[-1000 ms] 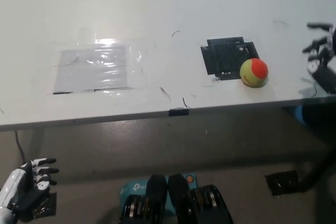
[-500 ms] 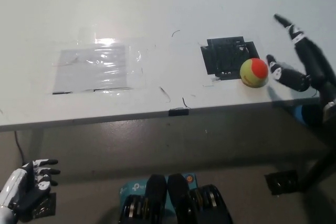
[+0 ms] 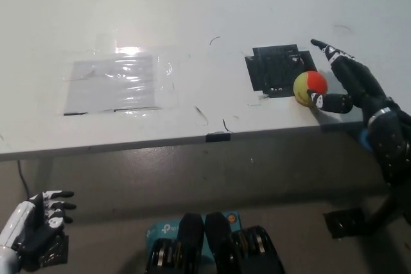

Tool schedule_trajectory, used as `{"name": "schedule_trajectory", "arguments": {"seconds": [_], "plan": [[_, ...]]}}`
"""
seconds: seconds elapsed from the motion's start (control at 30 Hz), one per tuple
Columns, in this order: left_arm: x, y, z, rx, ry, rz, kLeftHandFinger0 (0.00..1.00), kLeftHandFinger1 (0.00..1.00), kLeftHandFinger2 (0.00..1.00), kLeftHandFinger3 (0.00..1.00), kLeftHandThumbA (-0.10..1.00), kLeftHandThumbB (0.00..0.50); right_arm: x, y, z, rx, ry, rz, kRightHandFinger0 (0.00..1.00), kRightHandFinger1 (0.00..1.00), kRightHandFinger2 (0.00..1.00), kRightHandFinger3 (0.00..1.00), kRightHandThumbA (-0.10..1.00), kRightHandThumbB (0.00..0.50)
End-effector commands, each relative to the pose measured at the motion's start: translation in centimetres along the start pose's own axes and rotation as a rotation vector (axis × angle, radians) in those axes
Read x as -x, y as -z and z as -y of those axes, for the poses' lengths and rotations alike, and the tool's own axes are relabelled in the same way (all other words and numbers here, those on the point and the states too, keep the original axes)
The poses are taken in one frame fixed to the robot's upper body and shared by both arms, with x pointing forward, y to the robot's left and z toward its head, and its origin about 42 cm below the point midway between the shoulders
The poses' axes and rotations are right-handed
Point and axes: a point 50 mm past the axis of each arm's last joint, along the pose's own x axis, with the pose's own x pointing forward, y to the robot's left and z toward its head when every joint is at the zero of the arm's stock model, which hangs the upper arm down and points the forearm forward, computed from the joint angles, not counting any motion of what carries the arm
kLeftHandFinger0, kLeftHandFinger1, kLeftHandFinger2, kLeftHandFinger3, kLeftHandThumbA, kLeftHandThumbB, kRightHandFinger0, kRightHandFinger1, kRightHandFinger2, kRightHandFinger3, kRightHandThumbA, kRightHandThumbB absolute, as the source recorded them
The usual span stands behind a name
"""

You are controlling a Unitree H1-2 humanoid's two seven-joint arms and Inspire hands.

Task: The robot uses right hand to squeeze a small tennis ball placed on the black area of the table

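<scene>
A small yellow-and-orange tennis ball (image 3: 307,86) lies on the white table (image 3: 192,17) at the right edge of the black patch (image 3: 276,68). My black right hand (image 3: 343,85) has come in from the right and is open around the ball's right side. One finger touches the ball's lower front, and the others stretch past it behind. My white left hand (image 3: 35,217) rests low at the lower left, below the table edge, with its fingers curled on nothing.
A clear plastic sheet (image 3: 115,81) lies flat on the table's left part. The table's front edge (image 3: 218,137) runs across the middle of the picture, with floor below it.
My right hand has moved left from the table's right edge up to the ball and now touches it. The ball and the left hand stay where they were.
</scene>
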Motion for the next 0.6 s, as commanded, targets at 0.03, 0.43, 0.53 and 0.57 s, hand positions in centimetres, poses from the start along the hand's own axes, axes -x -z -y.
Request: {"name": "schedule_trajectory", "arguments": {"seconds": [0.03,0.43,0.53,0.57], "plan": [[-0.2,-1.2,-1.0,-0.044,0.002,0.031,0.44,0.52,0.62,0.7,0.22,0.014,-2.2,-2.4,1.4,0.075,0.071,0.058,1.0,1.0,1.0,1.0,0.63,0.469],[-1.2,-2.2,-1.0,-0.061,0.008,0.07,0.4,0.49,0.57,0.64,0.19,0.0,-3.1,-1.6,-2.6,0.014,0.042,0.043,1.0,1.0,1.0,1.0,0.5,0.472],[-1.3,-2.4,-1.0,-0.054,0.006,0.069,0.41,0.5,0.57,0.64,0.22,0.007,-2.9,-1.0,-3.5,0.013,0.023,0.035,1.0,1.0,1.0,1.0,0.5,0.457],[-1.3,-2.5,-1.0,-0.052,0.009,0.071,0.42,0.5,0.58,0.65,0.23,0.002,-2.8,-0.5,-4.0,-0.003,-0.002,0.02,1.0,1.0,1.0,1.0,0.44,0.434]]}}
